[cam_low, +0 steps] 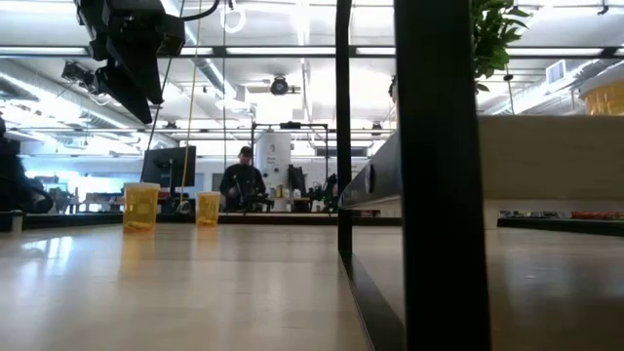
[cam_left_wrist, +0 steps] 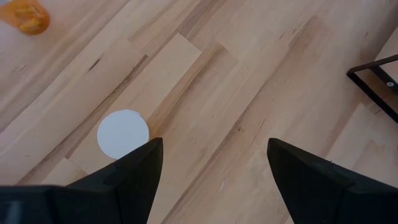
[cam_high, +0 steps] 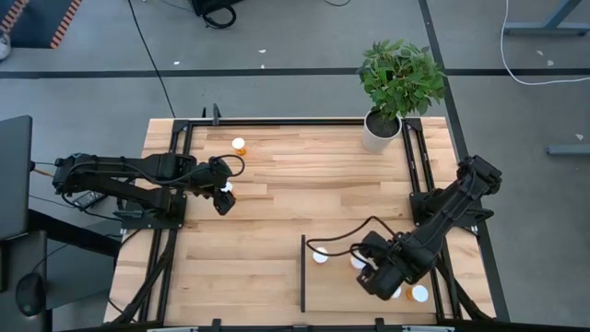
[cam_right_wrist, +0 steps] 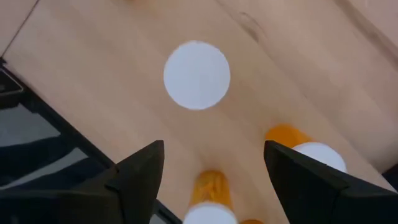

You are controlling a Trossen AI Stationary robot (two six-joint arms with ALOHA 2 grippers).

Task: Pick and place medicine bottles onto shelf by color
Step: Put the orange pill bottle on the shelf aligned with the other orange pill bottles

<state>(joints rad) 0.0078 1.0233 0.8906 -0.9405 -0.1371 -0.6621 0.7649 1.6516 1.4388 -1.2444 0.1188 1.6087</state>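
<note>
My left gripper (cam_high: 224, 199) (cam_left_wrist: 211, 165) hovers open above the table's left half, beside an orange-bodied, white-capped bottle (cam_high: 226, 190) (cam_left_wrist: 123, 133) (cam_low: 140, 207) that stands upright. A second orange bottle (cam_high: 239, 145) (cam_left_wrist: 25, 15) (cam_low: 208, 208) stands nearer the far edge. My right gripper (cam_high: 376, 277) (cam_right_wrist: 214, 165) is open above the shelf (cam_high: 336, 290), the panel right of the black strip (cam_high: 302, 273). Several capped bottles stand there: one white cap (cam_high: 320, 255) (cam_right_wrist: 196, 74) ahead of the fingers and orange ones (cam_right_wrist: 309, 151) (cam_right_wrist: 211, 198) close under them.
A white pot with a green plant (cam_high: 381, 129) stands at the table's far right corner. Black frame rails (cam_high: 180, 221) (cam_high: 419, 175) run along both sides of the table. Bare planks (cam_high: 304, 184) lie between the two arms. A person shows in the room beyond (cam_low: 241, 180).
</note>
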